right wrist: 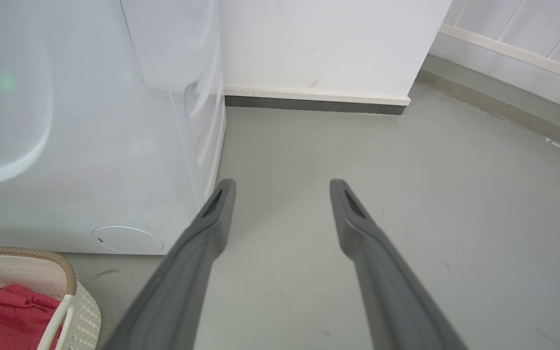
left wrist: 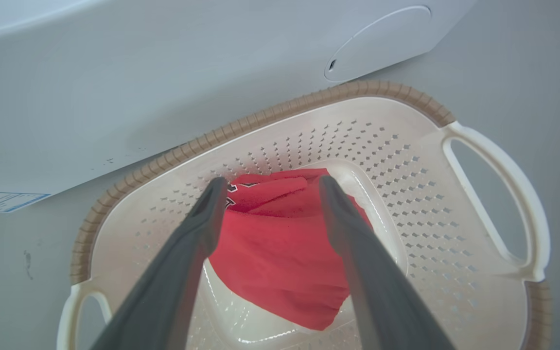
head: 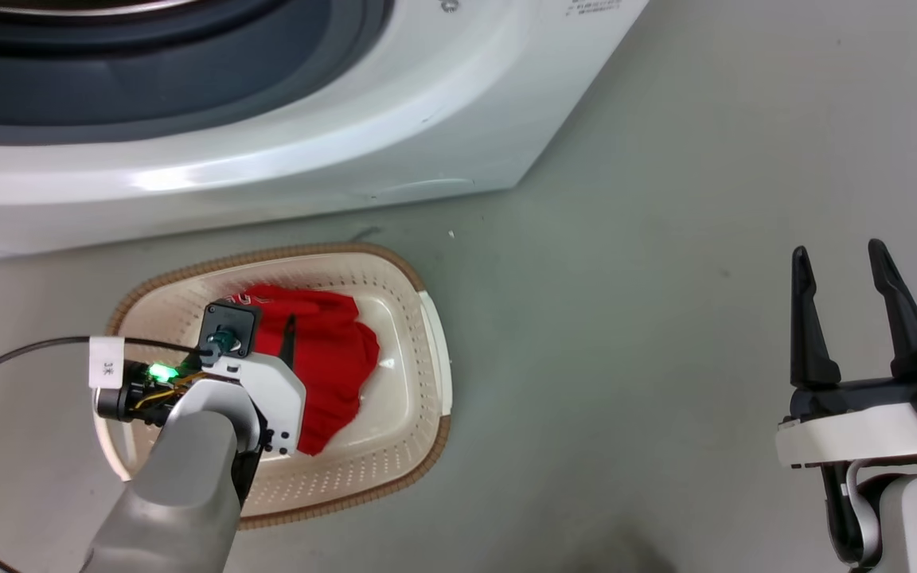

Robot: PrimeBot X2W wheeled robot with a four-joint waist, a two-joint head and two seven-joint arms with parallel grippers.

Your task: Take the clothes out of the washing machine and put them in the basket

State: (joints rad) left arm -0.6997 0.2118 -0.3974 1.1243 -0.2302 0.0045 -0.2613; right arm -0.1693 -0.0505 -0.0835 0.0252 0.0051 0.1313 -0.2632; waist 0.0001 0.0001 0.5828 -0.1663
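My left gripper (left wrist: 272, 181) hangs over the small cream-white perforated plastic basket with the brown woven-look rim (left wrist: 260, 116), its two dark fingers spread wide and gripping nothing. The bright red soft fabric garment with white lettering (left wrist: 280, 253) lies crumpled on the basket's bottom beneath them. To make this grasp well, I judge I should close the fingers on the garment and lift it straight up, clearing the rim before swinging toward the large white front-loading washing machine (head: 267, 159) just behind the basket. My right gripper (head: 839, 255) waits spread and empty over the grey floor (head: 626, 318), well apart. I count one garment, one basket, one machine and two grippers. I cannot see into the drum to tell whether more remains.
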